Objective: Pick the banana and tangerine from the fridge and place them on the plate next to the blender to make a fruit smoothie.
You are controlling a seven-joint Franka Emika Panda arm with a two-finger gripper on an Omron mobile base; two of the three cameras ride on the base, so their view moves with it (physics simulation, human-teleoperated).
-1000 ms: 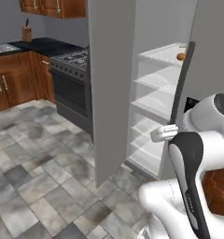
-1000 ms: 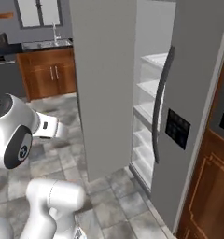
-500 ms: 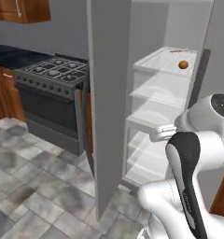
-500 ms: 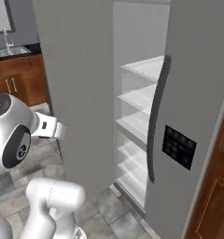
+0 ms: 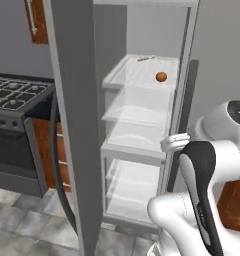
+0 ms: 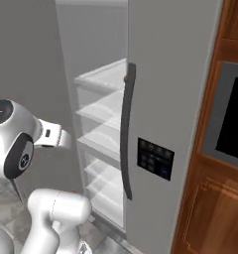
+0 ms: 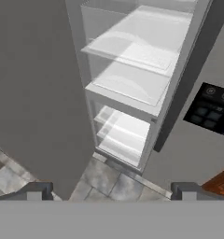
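The fridge [image 5: 137, 145] stands with its left door [image 5: 74, 130] swung open, showing white shelves. The tangerine [image 5: 161, 76], a small orange ball, sits on the top shelf near its right side. Behind it at the back of that shelf lies the banana [image 5: 144, 59], thin and dark. My gripper [image 7: 111, 193] hangs open and empty in front of the fridge, well short of the shelves [image 7: 132, 84], aimed at the middle and lower ones. The fridge's closed right door carries a long dark handle [image 6: 126, 129]. The plate and the blender are out of view.
A stove [image 5: 17, 130] with a dark cooktop stands left of the open door. A control panel [image 6: 154, 158] is set in the closed door. To the right are wooden cabinets with a black wall oven [image 6: 230, 119]. Grey stone tiles [image 7: 109, 179] lie below the fridge.
The whole picture has shifted: the base has driven toward the fridge, which now looks larger and nearer, with the stove slid off to the left. The gripper stays open.
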